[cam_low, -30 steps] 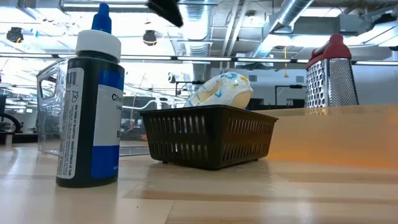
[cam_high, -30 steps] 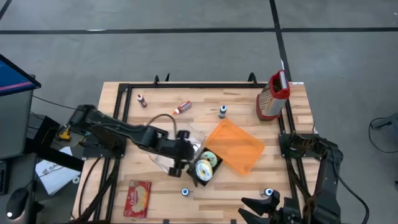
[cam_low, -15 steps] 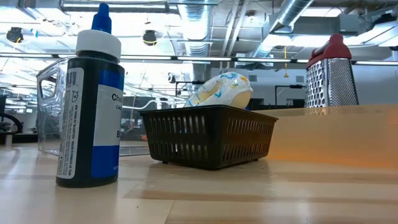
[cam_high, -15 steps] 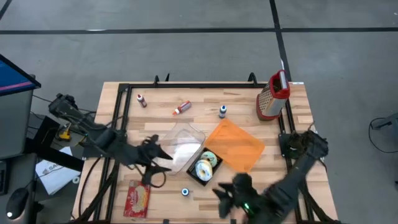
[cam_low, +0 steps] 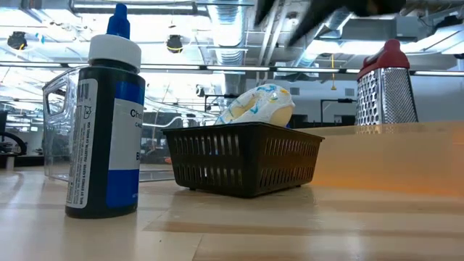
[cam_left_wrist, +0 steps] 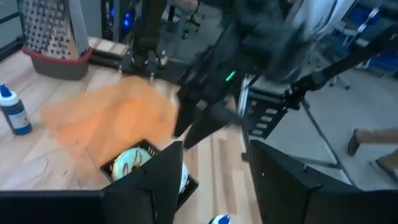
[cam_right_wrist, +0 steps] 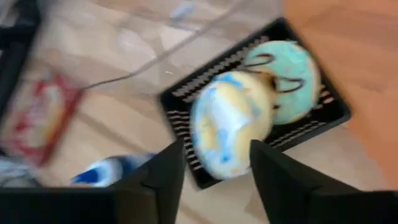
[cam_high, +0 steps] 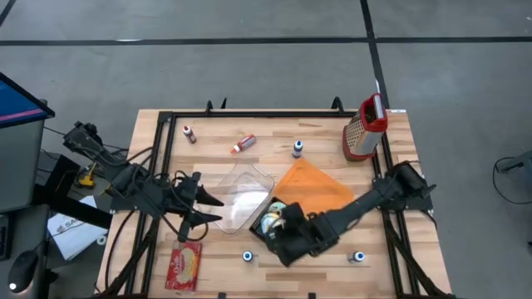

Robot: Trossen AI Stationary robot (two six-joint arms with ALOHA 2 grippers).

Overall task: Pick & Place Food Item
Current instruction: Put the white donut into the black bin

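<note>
Progress: early — two donuts lie in the black basket [cam_high: 268, 231]; neither is lifted, so the pick and the placing are, by my reading, both left.
Donuts: the yellow-blue donut [cam_right_wrist: 231, 122] leans on the teal donut [cam_right_wrist: 285, 71], both inside the basket, which sits beside the clear tub [cam_high: 241, 193] and the orange sheet [cam_high: 314, 189].
Right gripper [cam_right_wrist: 212, 163]: above the basket, fingers parted and empty — the yellow-blue donut shows between them, not touched.
Left gripper [cam_high: 202, 211]: off beside the tub, fingers spread, grasping nothing.
</note>
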